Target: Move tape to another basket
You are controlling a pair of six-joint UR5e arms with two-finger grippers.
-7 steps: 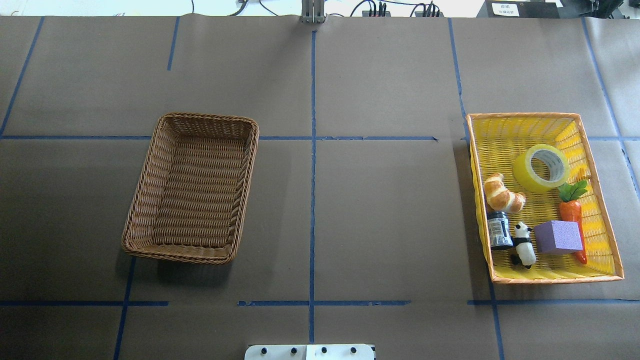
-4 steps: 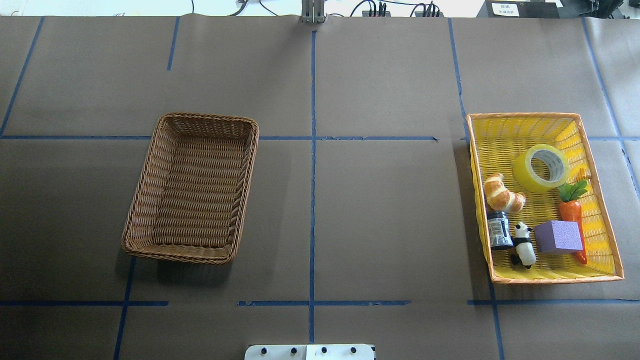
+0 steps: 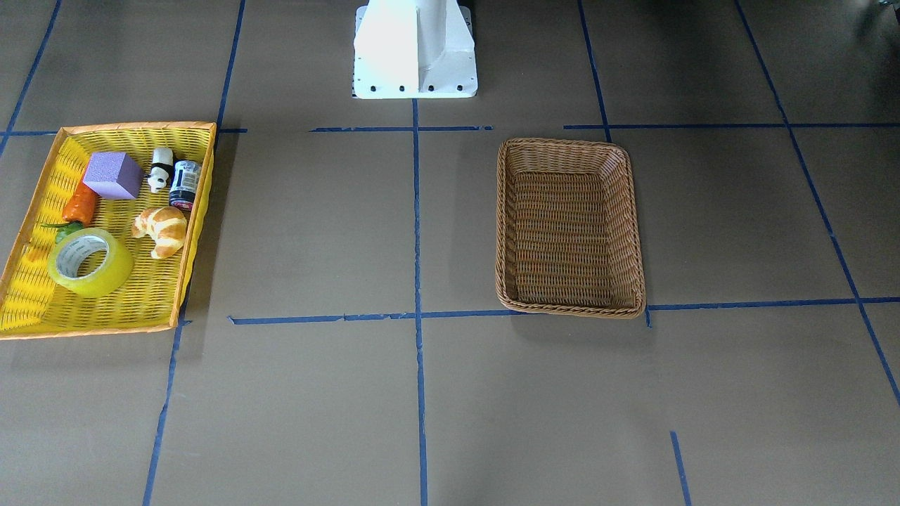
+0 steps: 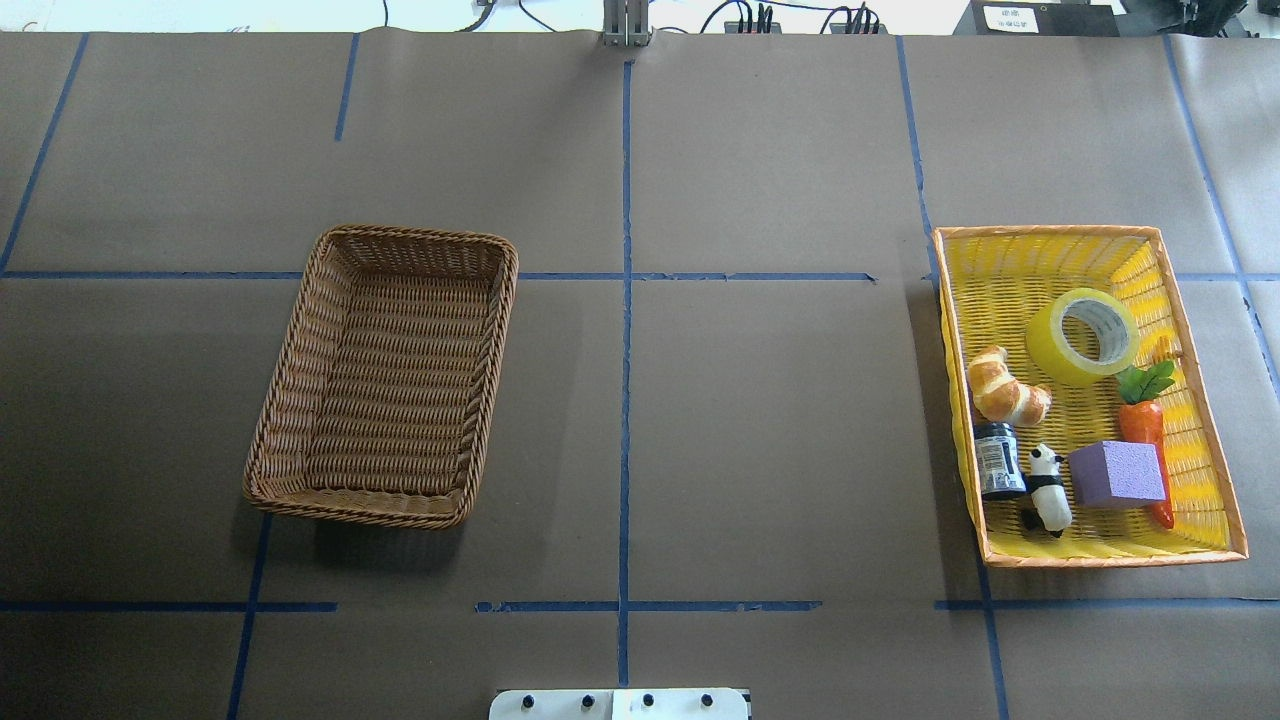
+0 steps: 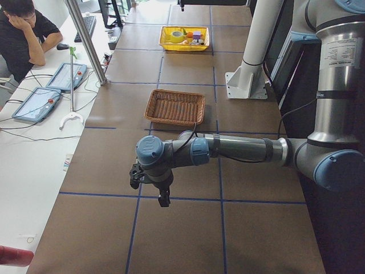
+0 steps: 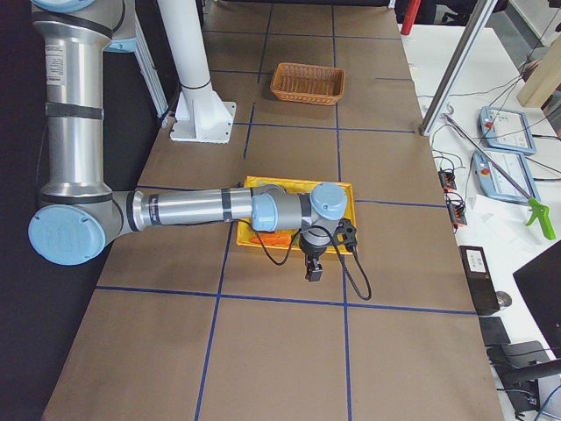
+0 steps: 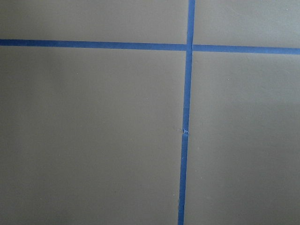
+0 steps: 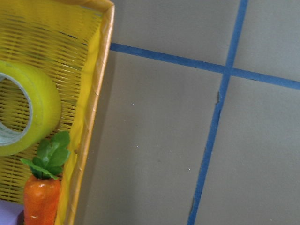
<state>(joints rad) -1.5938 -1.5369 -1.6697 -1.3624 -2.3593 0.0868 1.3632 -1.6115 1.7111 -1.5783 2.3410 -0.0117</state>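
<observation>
The tape (image 4: 1083, 338), a yellow roll with a white core, lies in the far part of the yellow orange-rimmed tray (image 4: 1045, 231) on the right; it also shows in the front view (image 3: 90, 262) and the right wrist view (image 8: 23, 117). The brown wicker basket (image 4: 420, 234) stands empty on the left, and also shows in the front view (image 3: 569, 310). My left gripper (image 5: 163, 197) hangs over bare table beyond the brown basket (image 5: 171, 122). My right gripper (image 6: 313, 268) hangs just outside the tray (image 6: 298, 181). I cannot tell whether either is open or shut.
The tray also holds a croissant (image 4: 1005, 388), a dark jar (image 4: 998, 460), a panda figure (image 4: 1047, 488), a purple block (image 4: 1115, 473) and a carrot (image 4: 1145, 425). The white robot base (image 3: 415, 49) stands at the table's edge. A person (image 5: 23, 28) sits at a side desk.
</observation>
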